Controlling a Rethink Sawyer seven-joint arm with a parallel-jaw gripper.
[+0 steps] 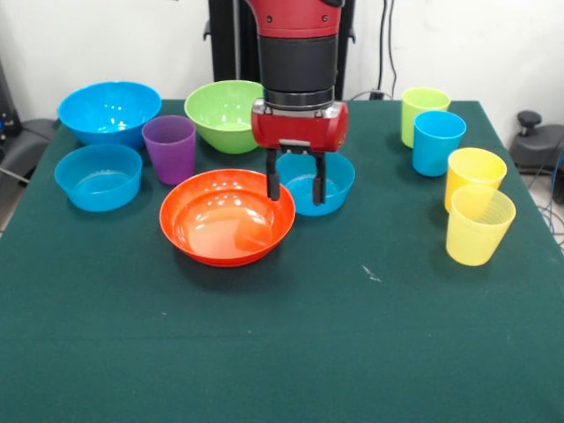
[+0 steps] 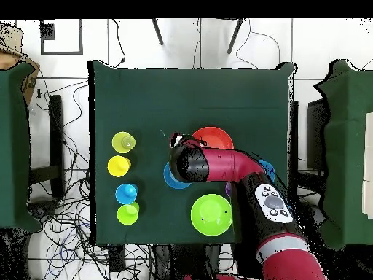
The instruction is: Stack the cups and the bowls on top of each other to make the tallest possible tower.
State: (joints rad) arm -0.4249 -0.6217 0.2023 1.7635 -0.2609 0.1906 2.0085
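Observation:
My gripper [image 1: 297, 187] hangs open at the table's middle. One finger [image 1: 273, 182] is over the right rim of the wide orange bowl [image 1: 226, 218]; the other is in front of a small blue bowl [image 1: 339, 181]. Nothing is held. To the left stand the purple cup [image 1: 169, 148], another small blue bowl [image 1: 98, 176], the large blue bowl [image 1: 109, 110] and the lime green bowl [image 1: 225, 115]. To the right stand the lime green cup [image 1: 423, 113], the blue cup [image 1: 437, 141] and two yellow cups [image 1: 474, 176]. No tower shows; each piece stands singly. From overhead the arm [image 2: 218, 164] hides the gripper.
The green cloth-covered table [image 1: 291, 352] has a white scrap [image 1: 371, 274] right of centre. In the overhead view cables [image 2: 62, 211] lie on the floor to the left, and green tables [image 2: 348, 146] flank both sides.

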